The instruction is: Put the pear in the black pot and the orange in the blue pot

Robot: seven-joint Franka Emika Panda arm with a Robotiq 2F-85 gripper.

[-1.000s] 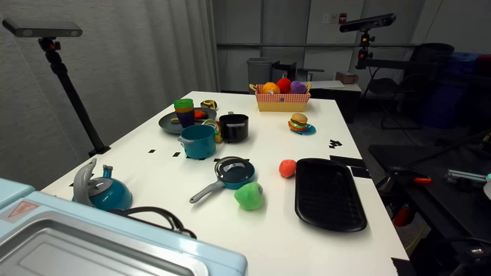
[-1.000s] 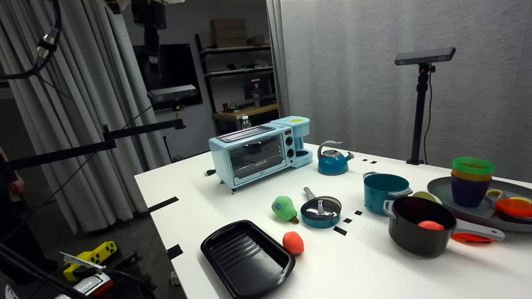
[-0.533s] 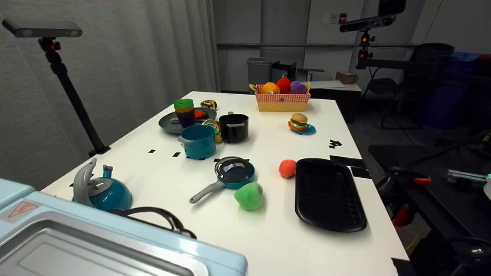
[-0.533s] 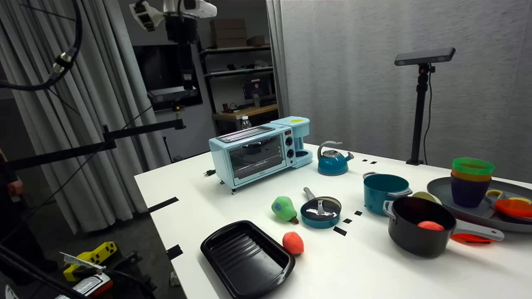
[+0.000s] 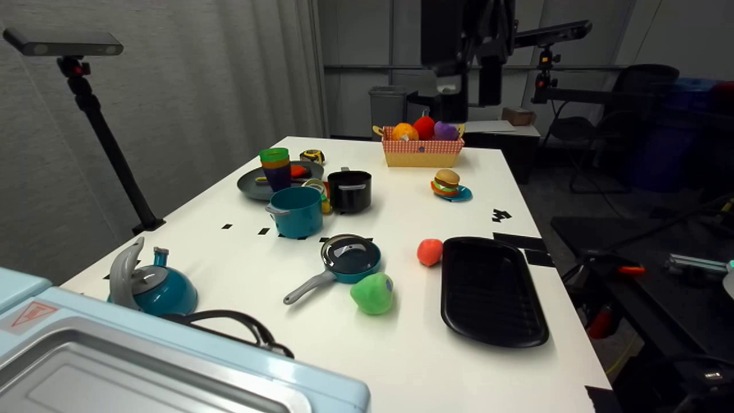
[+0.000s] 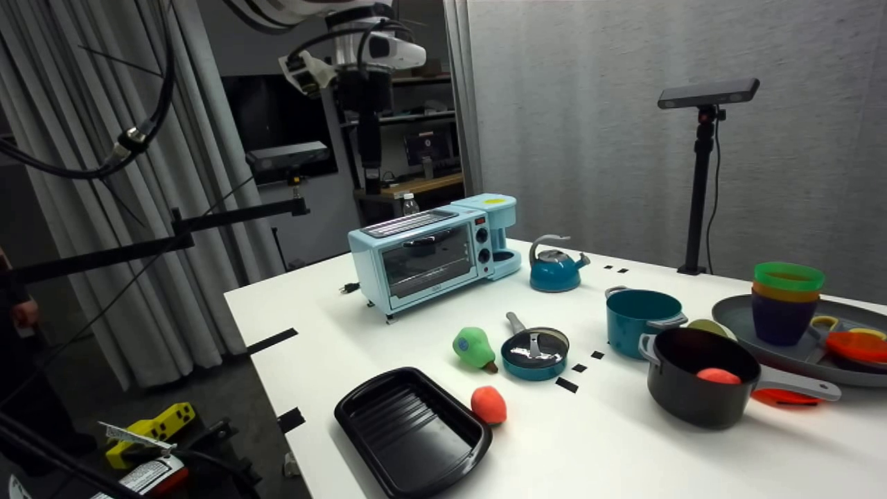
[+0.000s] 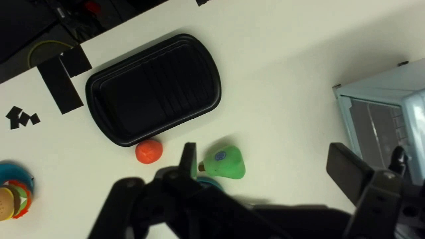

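Note:
The green pear [image 5: 373, 293] lies on its side on the white table, stem toward the small lidded pan. In the wrist view the pear [image 7: 229, 162] shows well below the jaws, nearer the left finger. The orange [image 6: 489, 405], a red-orange ball, touches the long side of a black tray. In both exterior views the blue pot [image 6: 637, 326] stands upright with an open top beside the black pot [image 6: 693, 398]. A similar red-orange ball [image 6: 718, 376] sits inside the black pot. High above the table, my gripper [image 7: 263, 147] is wide open, holding nothing.
The black tray [image 5: 493, 292] and a lidded pan [image 5: 351, 255] flank the pear. A light-blue toaster oven [image 6: 429, 256] and a teal kettle [image 6: 554, 274] stand at one end. A toy burger [image 5: 446, 180], a basket [image 5: 423, 156] and stacked cups [image 6: 784, 312] are farther off.
The arm has come down from above, with the gripper swinging over the table. The gripper has stayed open. The fruit and pots have not moved.

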